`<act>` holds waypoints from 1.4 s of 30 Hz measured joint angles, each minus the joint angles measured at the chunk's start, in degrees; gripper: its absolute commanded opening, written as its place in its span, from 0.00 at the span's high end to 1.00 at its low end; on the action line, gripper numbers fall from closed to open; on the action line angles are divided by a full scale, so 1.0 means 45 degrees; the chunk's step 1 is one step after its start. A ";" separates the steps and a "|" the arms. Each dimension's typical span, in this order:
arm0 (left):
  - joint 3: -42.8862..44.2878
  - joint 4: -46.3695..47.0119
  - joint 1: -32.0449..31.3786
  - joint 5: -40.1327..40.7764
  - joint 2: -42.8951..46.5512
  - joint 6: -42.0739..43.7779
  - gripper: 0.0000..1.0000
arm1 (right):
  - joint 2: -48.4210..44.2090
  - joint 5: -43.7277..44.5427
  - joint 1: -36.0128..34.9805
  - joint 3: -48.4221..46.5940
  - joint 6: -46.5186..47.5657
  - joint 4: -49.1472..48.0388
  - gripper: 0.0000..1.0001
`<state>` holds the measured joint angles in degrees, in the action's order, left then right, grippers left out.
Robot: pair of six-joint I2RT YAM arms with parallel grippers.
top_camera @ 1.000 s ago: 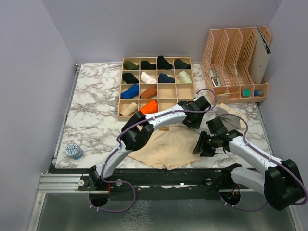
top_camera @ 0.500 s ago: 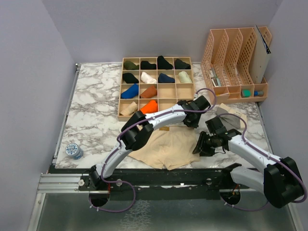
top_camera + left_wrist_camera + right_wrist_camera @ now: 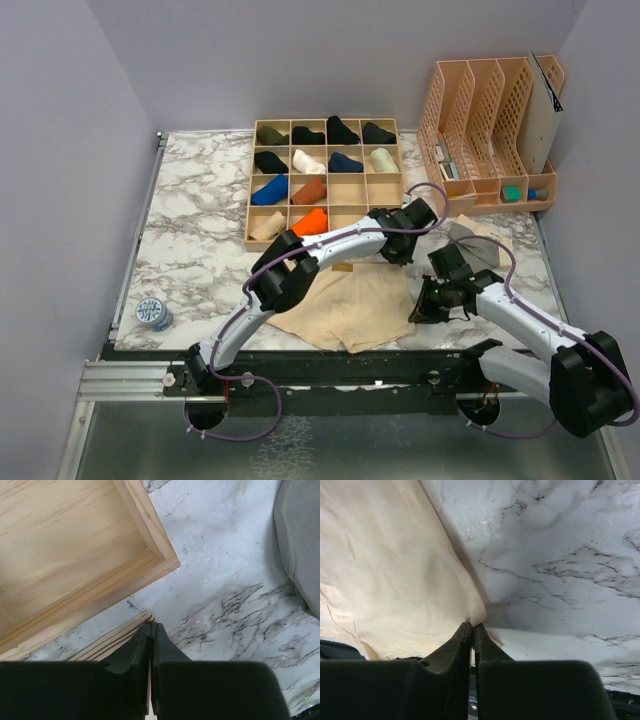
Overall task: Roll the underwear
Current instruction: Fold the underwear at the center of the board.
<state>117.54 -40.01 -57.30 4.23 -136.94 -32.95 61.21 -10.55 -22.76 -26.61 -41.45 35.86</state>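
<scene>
Underwear in pale beige, the beige underwear (image 3: 340, 306), lies spread on the marble table (image 3: 200, 240) near its front edge. From overhead, the left gripper (image 3: 390, 255) sits at the garment's far right corner, just before the wooden tray (image 3: 248, 190), and the right gripper (image 3: 421, 308) at its right edge. Only the wrist cameras show the pinch: left fingers (image 3: 137, 645) clenched on the striped waistband, right fingers (image 3: 455, 642) clenched on a cloth fold. Grey underwear (image 3: 480, 250) lies apart, rightward.

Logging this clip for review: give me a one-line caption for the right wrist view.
Right gripper pinches a corner of the beige underwear on the marble table.
</scene>
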 measured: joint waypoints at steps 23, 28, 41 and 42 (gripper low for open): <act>-0.1632 0.1802 0.0306 -0.1001 0.1719 -0.0495 1.00 | -0.0869 0.0223 0.0005 -0.0112 -0.0010 0.0738 0.98; -0.2545 0.2458 0.0321 -0.1078 0.2225 -0.0651 1.00 | -0.1039 0.0223 0.0000 -0.0413 -0.0010 0.1030 0.99; -0.4789 0.4425 0.0714 -0.1608 0.3643 -0.0971 1.00 | -0.1273 -0.0214 0.0000 -0.1710 0.0427 0.1715 1.00; -0.5017 0.4600 0.0743 -0.1656 0.3779 -0.0981 1.00 | -0.1326 -0.0340 -0.0005 -0.1807 0.0554 0.1719 1.00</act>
<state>94.96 -19.31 -53.95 -3.22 -119.94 -37.36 55.24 -12.08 -22.79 -34.74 -38.96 43.59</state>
